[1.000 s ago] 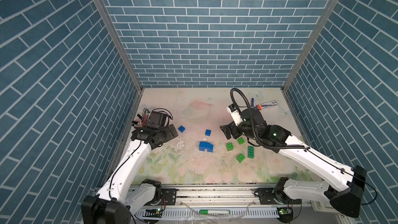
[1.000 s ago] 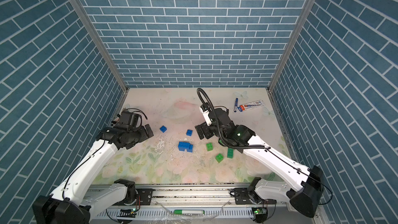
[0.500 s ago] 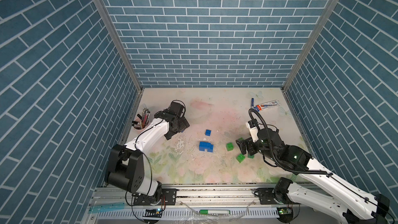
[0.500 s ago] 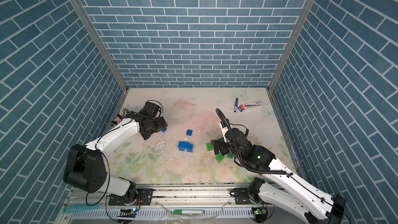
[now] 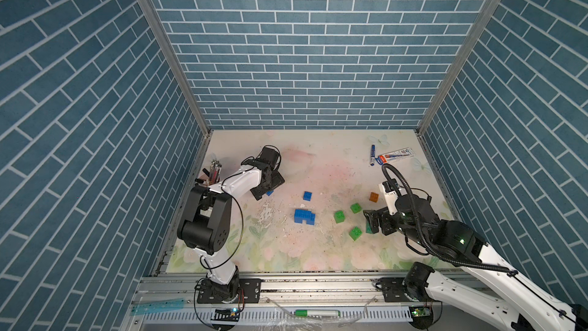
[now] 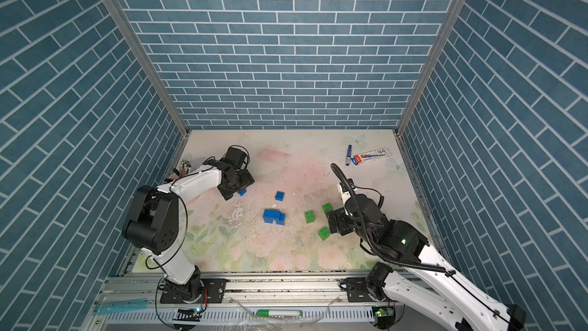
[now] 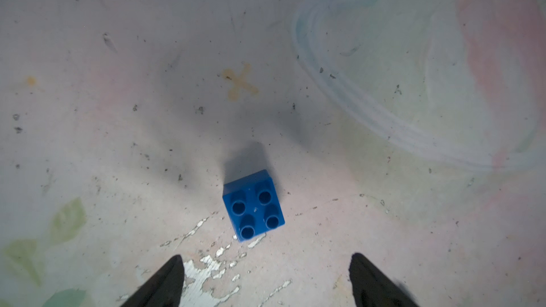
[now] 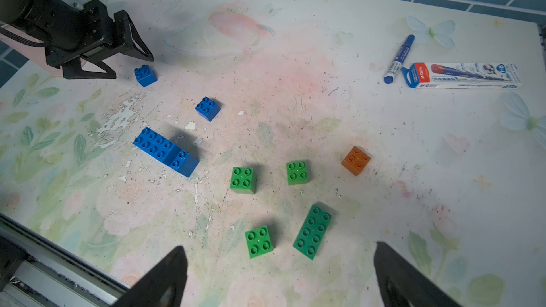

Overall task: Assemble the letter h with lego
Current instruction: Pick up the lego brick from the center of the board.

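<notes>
Read the tabletop as a clock seen from above, with twelve at the back wall.

At nine, the left arm is folded, its elbow high near the front rail, its white forearm reaching inward and its wrist tipped down. The left gripper (image 7: 266, 255) has its jaws spread wide and empty. A small blue brick (image 7: 253, 205) sits studs-up on the mat just past the fingertips, apart from them.

Near the centre lies a second blue square (image 5: 307, 195). Just toward six of it is a joined blue block (image 5: 304, 216).

Toward four lie one green square (image 8: 243, 180), a second green square (image 8: 297, 172) and a third green square (image 8: 259, 242), each apart from the others. A long green brick (image 8: 313, 231) lies beside them. An orange brick (image 5: 374, 196) sits at three.

The right arm stretches in from five. The right gripper (image 8: 279, 246) is also gaping and holds nothing, and it is over the long green brick. How high it hangs there is hard to judge.

At one lie a blue marker pen (image 5: 372, 155) and its box (image 5: 396, 156).

The floral mat (image 5: 318, 249) is scuffed and flaking. Blue brick-pattern walls (image 5: 302, 58) close three sides.
</notes>
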Action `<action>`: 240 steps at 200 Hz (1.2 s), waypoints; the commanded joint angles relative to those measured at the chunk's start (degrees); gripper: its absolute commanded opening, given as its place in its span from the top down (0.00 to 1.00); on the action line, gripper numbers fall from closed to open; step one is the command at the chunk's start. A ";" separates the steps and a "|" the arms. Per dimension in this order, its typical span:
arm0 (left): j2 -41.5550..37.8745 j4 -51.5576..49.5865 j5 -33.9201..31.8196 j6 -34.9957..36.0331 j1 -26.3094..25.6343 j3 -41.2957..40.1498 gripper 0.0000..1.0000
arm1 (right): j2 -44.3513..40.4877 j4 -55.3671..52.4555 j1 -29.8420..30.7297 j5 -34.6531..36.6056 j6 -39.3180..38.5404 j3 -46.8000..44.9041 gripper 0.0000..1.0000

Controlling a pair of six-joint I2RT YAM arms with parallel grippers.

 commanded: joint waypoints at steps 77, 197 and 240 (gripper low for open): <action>3.80 5.06 -2.94 -1.61 -0.38 0.07 0.36 | -5.83 -3.92 -0.15 4.14 0.77 -1.28 0.02; 5.97 6.25 -3.87 -2.86 -0.05 -1.25 0.38 | -4.91 -3.35 -0.14 3.77 0.70 -1.90 0.03; 6.07 6.38 -4.82 -2.77 0.46 -1.93 0.39 | -4.66 -3.32 -0.17 3.73 0.77 -1.99 0.03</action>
